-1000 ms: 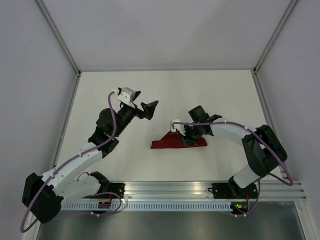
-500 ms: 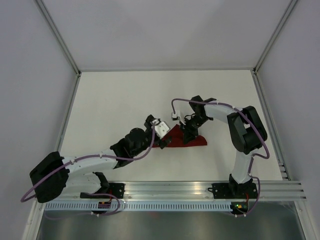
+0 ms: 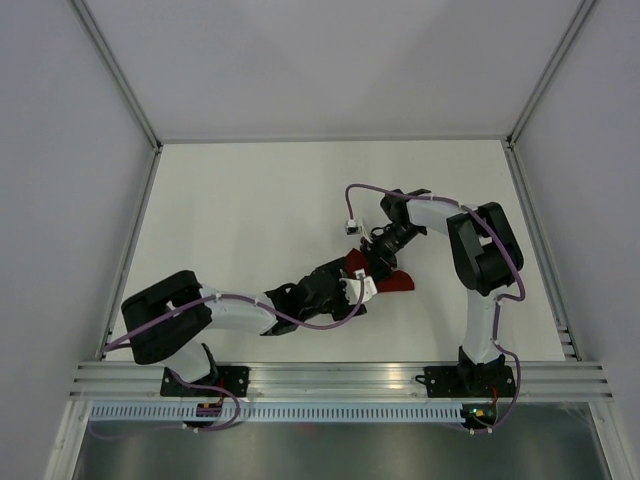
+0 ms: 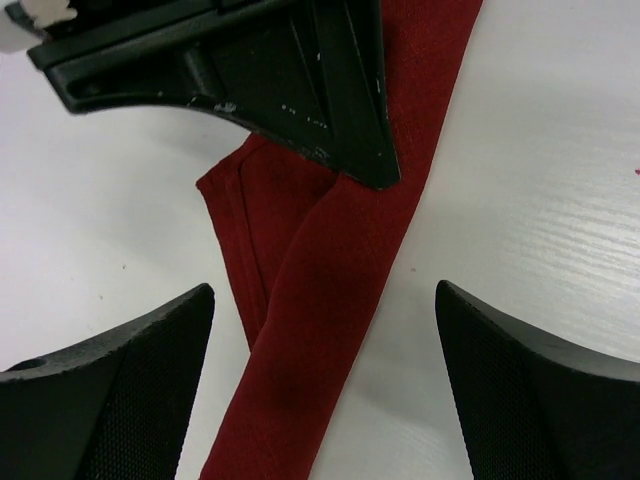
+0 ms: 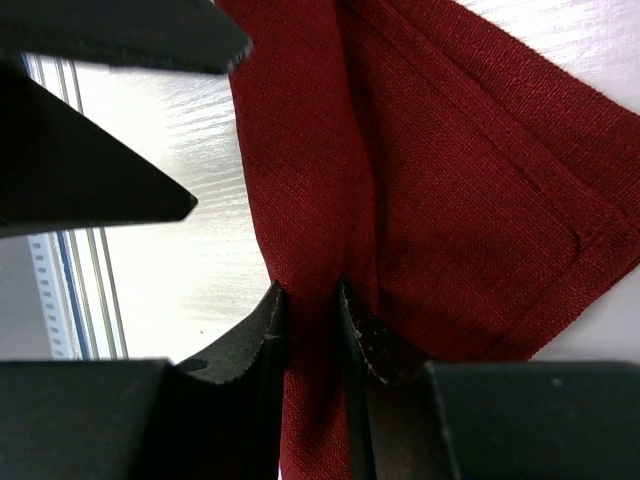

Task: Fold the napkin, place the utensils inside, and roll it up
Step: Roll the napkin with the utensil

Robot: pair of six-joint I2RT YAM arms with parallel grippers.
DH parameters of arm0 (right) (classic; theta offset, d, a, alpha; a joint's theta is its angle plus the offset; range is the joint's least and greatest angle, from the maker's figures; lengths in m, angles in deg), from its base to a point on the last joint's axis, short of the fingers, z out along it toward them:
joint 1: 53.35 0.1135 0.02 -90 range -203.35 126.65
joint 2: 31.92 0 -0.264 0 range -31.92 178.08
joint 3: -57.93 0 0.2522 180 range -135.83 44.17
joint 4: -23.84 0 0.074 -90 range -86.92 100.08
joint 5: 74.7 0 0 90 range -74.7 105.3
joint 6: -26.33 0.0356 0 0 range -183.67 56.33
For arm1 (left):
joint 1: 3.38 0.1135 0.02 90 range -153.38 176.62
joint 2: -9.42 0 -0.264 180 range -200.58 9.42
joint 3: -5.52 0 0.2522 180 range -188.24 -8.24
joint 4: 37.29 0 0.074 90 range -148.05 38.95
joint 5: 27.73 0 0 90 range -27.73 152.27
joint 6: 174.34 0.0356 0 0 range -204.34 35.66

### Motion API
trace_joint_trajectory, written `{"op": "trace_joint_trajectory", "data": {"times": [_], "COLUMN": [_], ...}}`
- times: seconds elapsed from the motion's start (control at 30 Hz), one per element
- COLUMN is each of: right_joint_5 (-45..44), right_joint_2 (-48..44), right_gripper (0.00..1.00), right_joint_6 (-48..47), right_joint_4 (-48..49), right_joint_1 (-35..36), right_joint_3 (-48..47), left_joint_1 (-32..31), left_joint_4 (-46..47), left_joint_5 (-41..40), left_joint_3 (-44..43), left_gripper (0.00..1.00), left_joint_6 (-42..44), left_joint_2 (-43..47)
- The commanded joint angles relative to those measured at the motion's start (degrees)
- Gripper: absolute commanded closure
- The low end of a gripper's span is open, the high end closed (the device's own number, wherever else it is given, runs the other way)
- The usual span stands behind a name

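The napkin [image 5: 450,170] is pinched in a raised fold between the narrowed fingers of the right gripper [image 5: 310,305]. Beyond those fingers the hemmed, doubled cloth spreads flat. The left gripper [image 4: 322,290] stands wide, one finger on either side of a narrow strip of the cloth, with the right gripper's finger pressing the strip just ahead. Seen from above, both grippers meet over the napkin, which lies on the white table [image 3: 250,200], right of its middle.
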Motion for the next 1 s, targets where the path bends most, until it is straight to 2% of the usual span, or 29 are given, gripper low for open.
{"op": "trace_joint_trajectory", "data": {"times": [0.0, 0.23, 0.63, 0.73, 0.87, 0.97], "right_joint_5": [-8.74, -8.48, -8.74, -9.01, -9.01, -9.01], "right_joint_2": [4.43, 5.57, 5.75, 5.66, 5.13, 3.73], "right_gripper": [0.9, 0.91, 0.92, 0.91, 0.91, 0.83], "right_joint_6": [-2.75, -2.4, -2.48, -2.31, -2.22, -1.69], "right_joint_4": [0.78, 0.34, -0.28, -0.28, -0.63, 0.16], "right_joint_1": [-0.67, -0.84, -1.11, -1.11, -1.11, -1.11], "right_joint_3": [0.89, -0.08, -0.17, 0.01, 0.01, 0.71], "left_joint_1": [-0.89, -2.48, -2.12, -1.77, -1.16, 0.07], "left_joint_4": [3.22, 4.71, 6.65, 6.39, 4.72, 2.17], "left_joint_5": [1.19, 0.22, -2.16, -1.8, -0.49, 1.97], "left_joint_3": [-3.3, -6.11, -8.14, -7.88, -7.61, -7.79], "left_gripper": [0.07, 0.15, 0.36, 0.49, 0.57, 0.69], "left_joint_6": [4.7, 6.2, 4.71, 3.39, 1.11, -2.05], "left_joint_2": [-2.21, -8.28, -14.79, -15.14, -15.49, -14.97]}}
